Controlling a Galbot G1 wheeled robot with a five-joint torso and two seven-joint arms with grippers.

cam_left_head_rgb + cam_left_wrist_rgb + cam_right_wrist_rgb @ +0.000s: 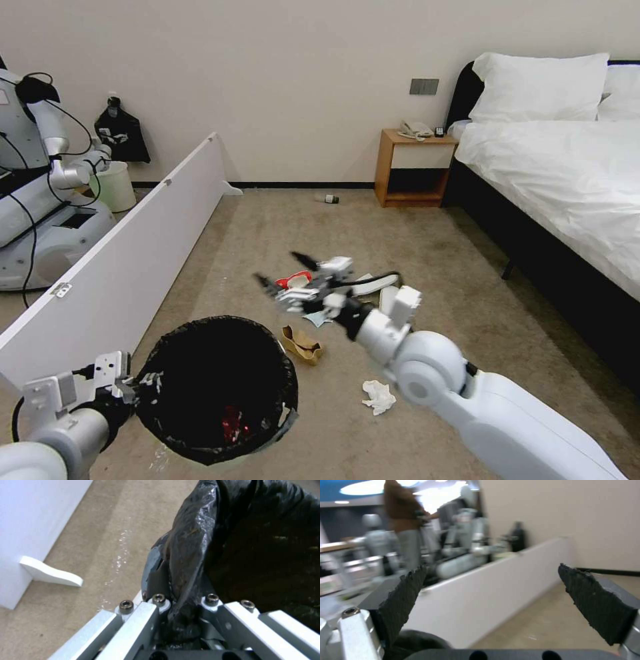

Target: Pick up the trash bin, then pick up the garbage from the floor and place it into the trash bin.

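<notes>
While left gripper pinches trash bin, contents look indistinct.

Open carpet stretches ahead between the white partition board on the left and the bed on the right. The held trash bin blocks the near left. A nightstand closes the far wall; bare carpet surrounds the tissue.

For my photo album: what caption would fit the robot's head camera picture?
Left gripper holds the bag-lined trash bin by its rim; the open right gripper hovers above garbage on the carpet.
</notes>
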